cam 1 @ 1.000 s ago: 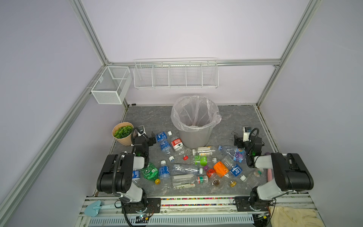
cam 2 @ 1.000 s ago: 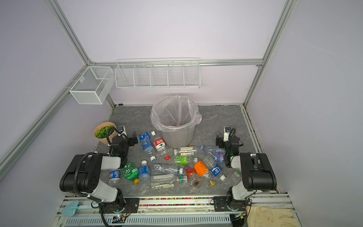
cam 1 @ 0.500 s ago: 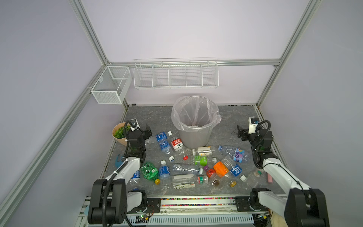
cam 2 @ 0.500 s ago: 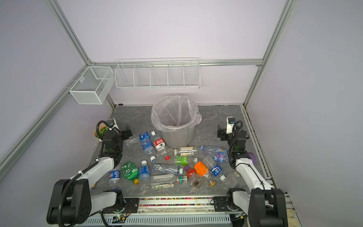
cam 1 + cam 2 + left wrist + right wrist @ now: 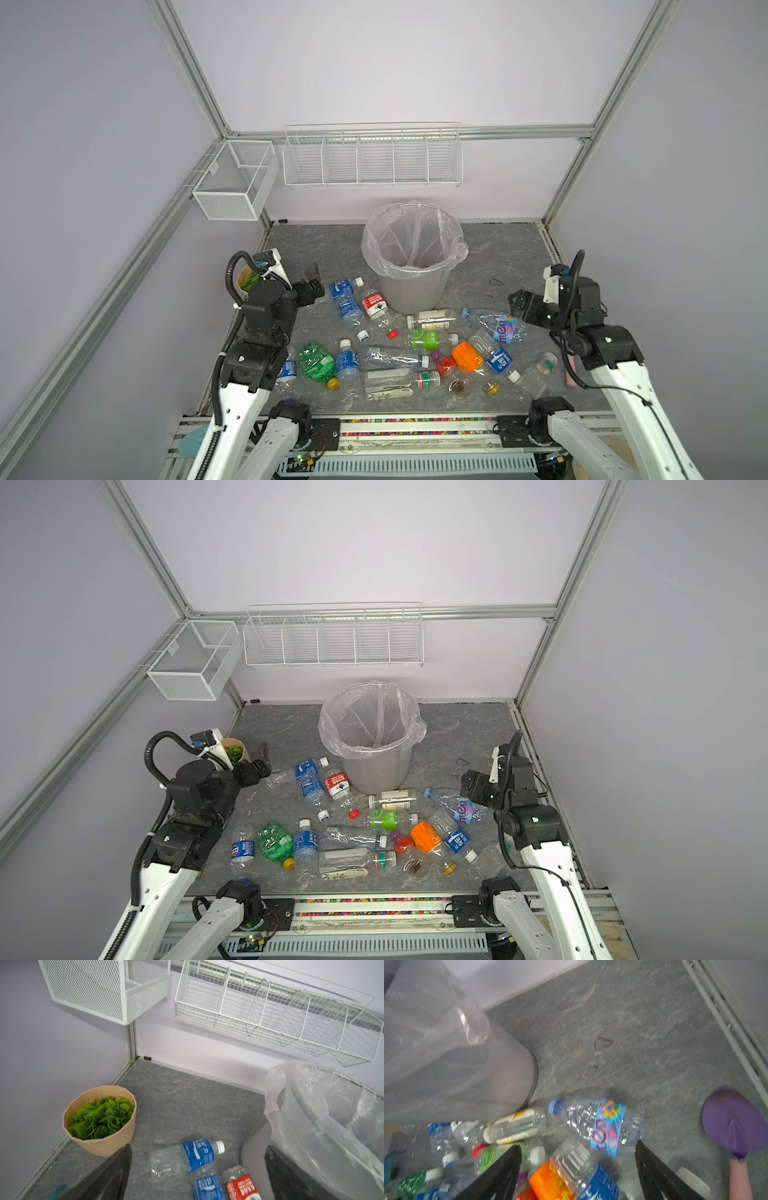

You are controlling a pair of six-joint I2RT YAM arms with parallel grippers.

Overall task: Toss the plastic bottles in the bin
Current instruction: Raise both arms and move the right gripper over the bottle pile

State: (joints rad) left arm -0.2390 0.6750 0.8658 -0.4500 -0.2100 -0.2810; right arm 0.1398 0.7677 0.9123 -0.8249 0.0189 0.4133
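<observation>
Left claw (image 5: 313,279): jaws wide apart and holding nothing, poised above the floor between the pot of green leaves (image 5: 248,280) and the bin (image 5: 411,297). In the left wrist view a blue-labelled bottle (image 5: 197,1154) lies on the floor between its fingers (image 5: 112,1174).

Right claw (image 5: 519,305): jaws also apart and empty, just beside a clear bottle with a many-coloured label (image 5: 608,1126), whose base lies near one finger.

The bin, lined with a clear bag, stands upright at mid-floor, towards the back wall. The bottles (image 5: 399,359) lie scattered on the grey floor (image 5: 511,253) in front of the bin, between the two arms. A purple trowel (image 5: 735,1124) lies near the right edge. White wire baskets (image 5: 372,160) hang on the walls.
</observation>
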